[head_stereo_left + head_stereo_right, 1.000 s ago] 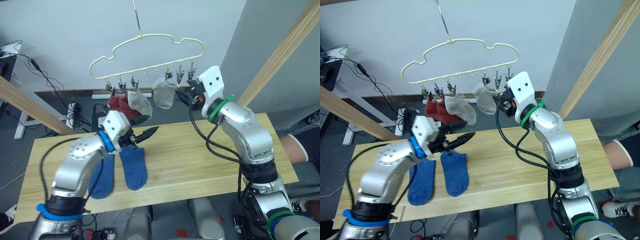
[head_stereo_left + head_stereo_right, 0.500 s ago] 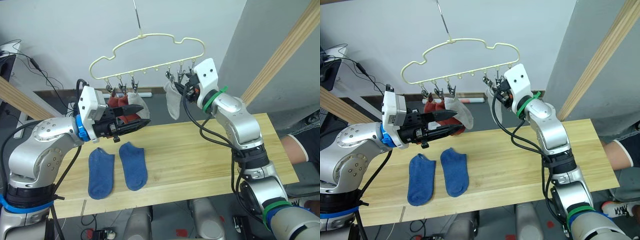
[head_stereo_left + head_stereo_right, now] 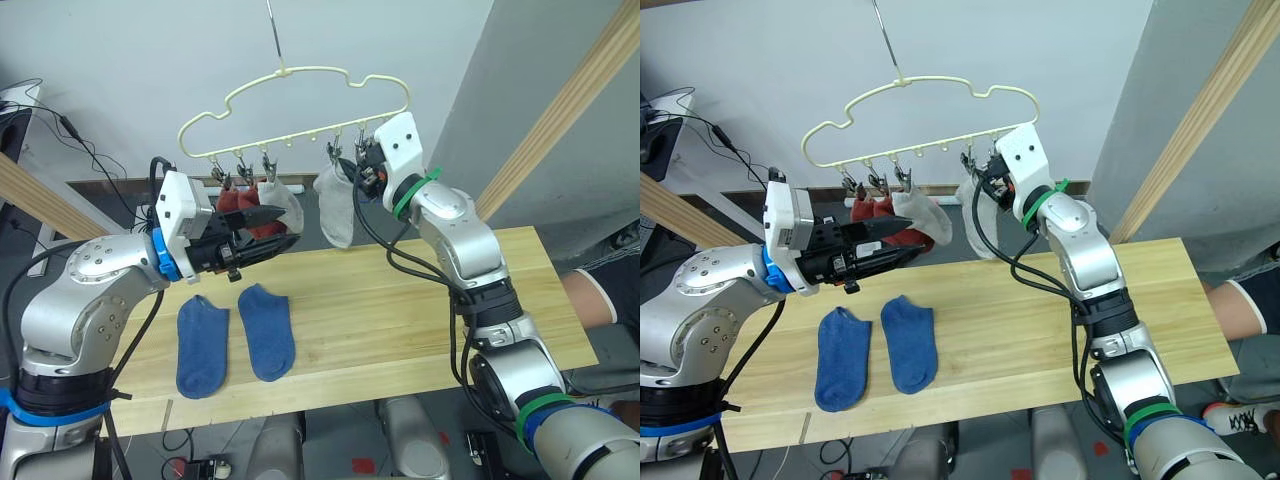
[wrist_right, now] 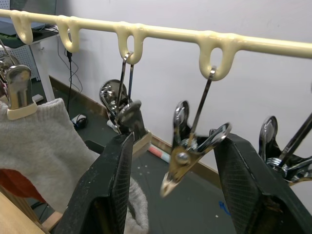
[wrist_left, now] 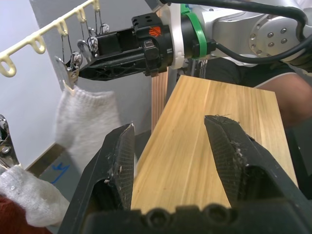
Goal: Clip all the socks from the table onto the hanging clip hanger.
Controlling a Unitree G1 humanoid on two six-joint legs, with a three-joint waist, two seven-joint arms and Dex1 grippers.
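On the near left of the table (image 3: 400,300) lie two blue socks (image 3: 235,335), soft and limp; likely best pinched at the cuff. Four socks hang from the clip hanger (image 3: 300,100). Left gripper (image 3: 270,235) and right gripper (image 4: 170,180) are spread, empty. The right wrist view shows two free clips (image 4: 187,156).

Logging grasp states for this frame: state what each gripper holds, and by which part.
Nothing is held. The left gripper is open and empty above the table. The right gripper is open beside the clip hanger, around a clip, not gripping any sock.
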